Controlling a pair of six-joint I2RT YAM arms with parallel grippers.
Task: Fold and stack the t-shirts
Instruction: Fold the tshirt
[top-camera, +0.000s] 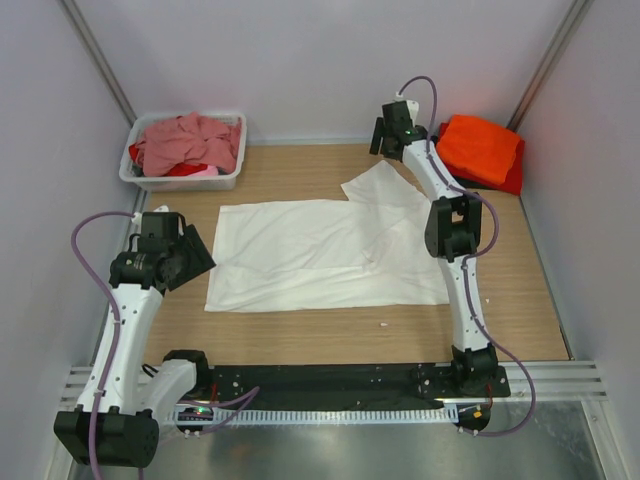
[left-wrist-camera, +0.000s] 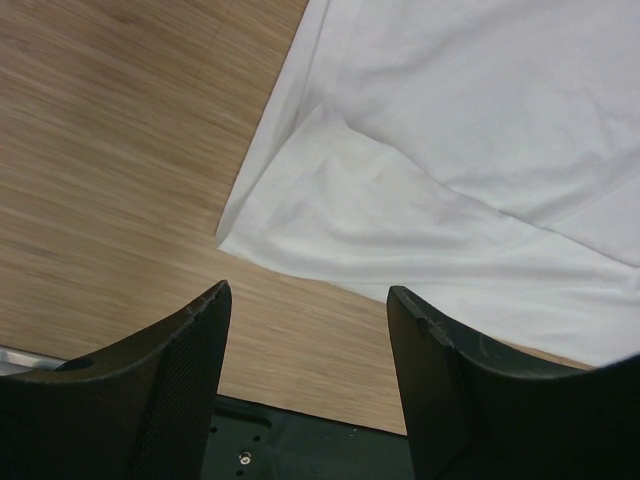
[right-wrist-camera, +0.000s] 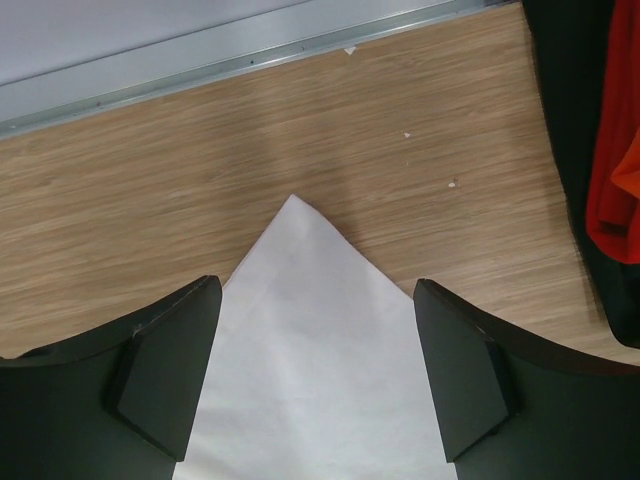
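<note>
Left tool (left-wrist-camera: 305, 300): at the lower left of the overhead view; jaws stand partly apart and nothing is gripped.
Surface (top-camera: 300, 335): pale wood-grain board, smooth and matt.
White shirt (top-camera: 320, 255): spread flat in the middle of the surface. A doubled layer is seen at its lower-left corner, just beyond the left tool.
Handling: judged light, limp and thin. It is likely to sag and crease when lifted, and to slide easily over the board.
Hold: best taken at a corner or hem, where an edge can be pinched. Two corners should be lifted together so the cloth is kept from bunching.
Sleeve (top-camera: 385, 185): left sticking out at the upper right, ending in a flat point.
Right tool (right-wrist-camera: 315, 290): jaws stand wide apart and nothing is held. The sleeve tip is seen lying below, between the fingers.
Orange shirt (top-camera: 480, 145): folded and set on a red shirt (top-camera: 512, 180) in the upper right corner.
Tub (top-camera: 180, 182): translucent plastic, in the upper left. A dusty-pink shirt (top-camera: 190, 140) is heaped in it, crumpled.
</note>
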